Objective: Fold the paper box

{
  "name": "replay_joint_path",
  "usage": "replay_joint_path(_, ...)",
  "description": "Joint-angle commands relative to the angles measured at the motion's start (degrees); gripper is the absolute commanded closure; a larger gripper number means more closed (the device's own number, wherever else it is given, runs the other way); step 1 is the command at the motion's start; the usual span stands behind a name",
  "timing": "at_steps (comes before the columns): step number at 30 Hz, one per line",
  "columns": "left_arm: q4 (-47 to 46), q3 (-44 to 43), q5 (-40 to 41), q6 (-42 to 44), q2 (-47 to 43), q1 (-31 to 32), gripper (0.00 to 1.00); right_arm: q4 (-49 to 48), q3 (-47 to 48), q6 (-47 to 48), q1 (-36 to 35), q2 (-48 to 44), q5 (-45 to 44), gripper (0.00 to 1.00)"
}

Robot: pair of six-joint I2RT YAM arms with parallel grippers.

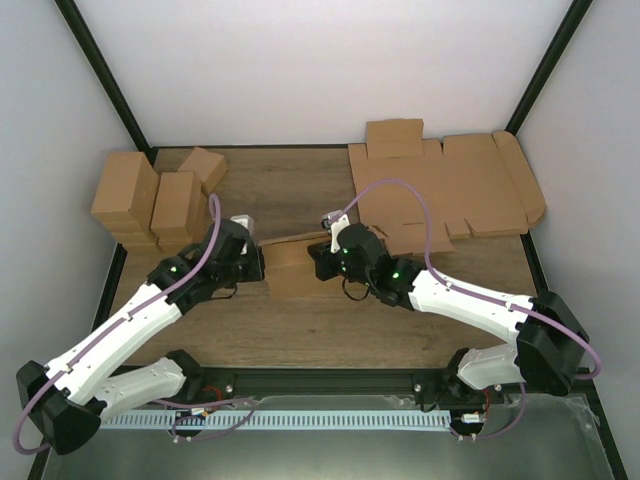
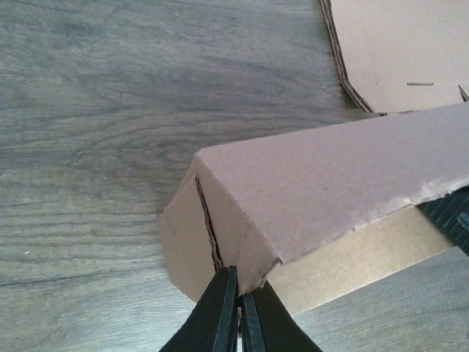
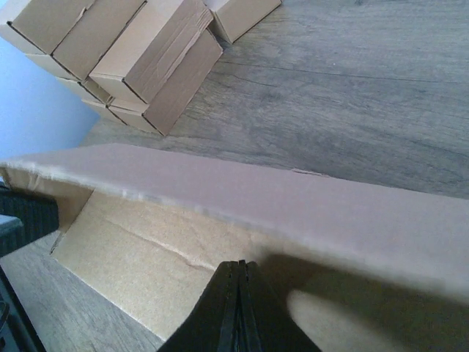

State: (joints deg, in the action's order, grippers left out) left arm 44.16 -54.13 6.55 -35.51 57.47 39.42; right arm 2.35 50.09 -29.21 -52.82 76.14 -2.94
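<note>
The paper box (image 1: 290,268) is a partly folded brown cardboard piece at the table's middle, between my two grippers. In the left wrist view, its long panel (image 2: 330,183) leans over a lighter inner panel. My left gripper (image 1: 262,265) is at the box's left end, and its fingers (image 2: 238,282) are pinched on the lower edge of the end flap. My right gripper (image 1: 320,262) is near the middle of the box's length. Its fingers are shut together (image 3: 238,265) with their tips against the inner panel (image 3: 146,264), under the raised long wall (image 3: 220,198).
Several folded brown cartons (image 1: 150,195) are stacked at the back left and also show in the right wrist view (image 3: 139,51). Flat die-cut cardboard sheets (image 1: 450,185) lie at the back right, with their edge in the left wrist view (image 2: 396,51). A black frame bounds the table.
</note>
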Motion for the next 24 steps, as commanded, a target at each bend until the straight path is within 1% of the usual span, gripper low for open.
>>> replay_joint_path(1,2.16,4.5,-4.75,-1.14,0.43,0.3,0.96,7.45,0.78,0.73,-0.22,1.37,-2.16,0.99)
replay_joint_path(7,3.04,4.8,-4.01,-1.41,0.53,0.26,0.96,8.59,1.88,1.19,-0.27,-0.69,-0.57,0.98)
replay_joint_path(10,3.21,3.97,-3.1,-1.41,0.02,0.29,0.96,10.0,3.47,1.73,-0.31,-2.37,2.6,0.93)
replay_joint_path(13,2.41,2.96,-2.95,-1.32,0.07,0.3,0.96,12.29,5.59,2.66,-0.25,-4.14,8.08,0.85)
replay_joint_path(15,1.7,2.27,-2.67,-1.23,0.18,0.24,0.96,14.99,6.87,3.29,-0.27,-5.57,10.47,0.81)
replay_joint_path(19,0.87,0.9,-1.06,-0.85,0.42,0.23,0.9,20.28,8.85,5.14,-0.27,-9.01,11.85,0.8)
replay_joint_path(21,0.76,0.35,-0.32,-0.61,0.45,0.29,0.87,23.59,10.32,5.94,-0.14,-10.52,10.4,0.79)
replay_joint_path(24,0.45,-0.46,-0.16,-0.53,0.11,0.23,0.81,28.71,11.78,7.88,1.47,-12.15,7.37,0.74)
